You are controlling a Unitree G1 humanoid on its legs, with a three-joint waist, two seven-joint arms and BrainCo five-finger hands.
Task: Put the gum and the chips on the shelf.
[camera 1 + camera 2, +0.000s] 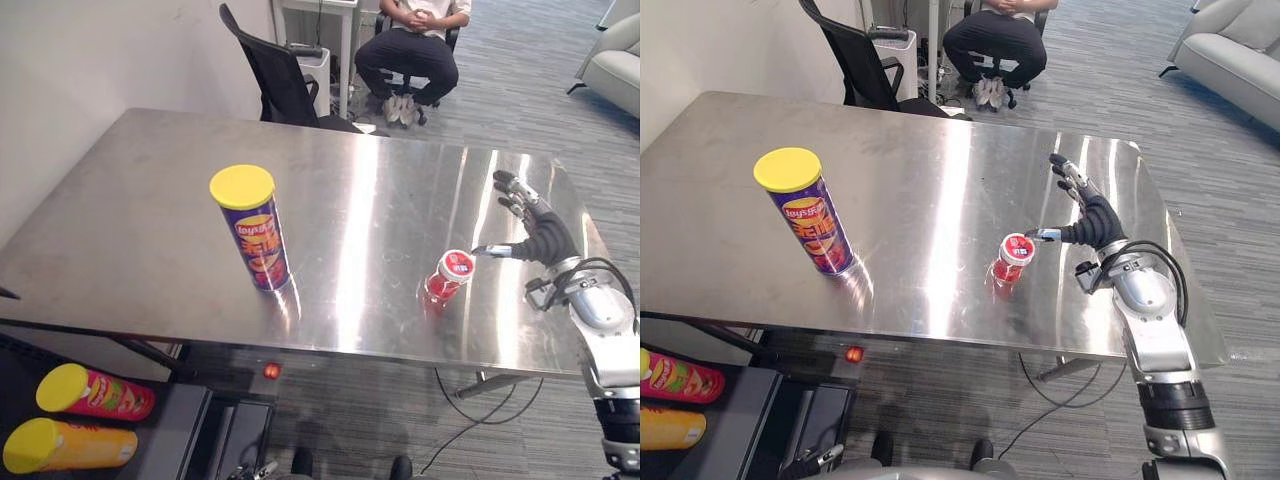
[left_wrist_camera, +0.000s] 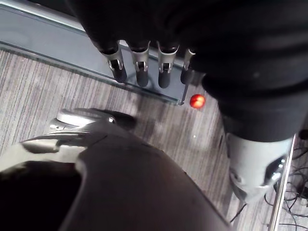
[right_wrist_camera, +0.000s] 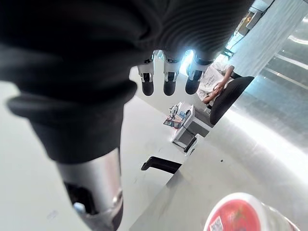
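A purple chips can (image 1: 252, 230) with a yellow lid stands upright on the left half of the steel table (image 1: 150, 180). The gum (image 1: 447, 278), a small red tub with a red-and-white lid, stands near the front edge on the right. My right hand (image 1: 535, 235) hovers just right of the gum, open, its fingers spread and its thumb tip reaching to the lid's rim. The gum's lid (image 3: 240, 214) lies below the straight fingers (image 3: 166, 79) in the right wrist view. My left hand (image 2: 139, 67) hangs open over the carpet, holding nothing.
Below the table's front left corner, a dark shelf (image 1: 180, 430) holds two upright chips cans, one red (image 1: 95, 393) and one orange (image 1: 70, 445). A black office chair (image 1: 280, 75) and a seated person (image 1: 410, 40) are beyond the far edge. A sofa (image 1: 615, 60) stands far right.
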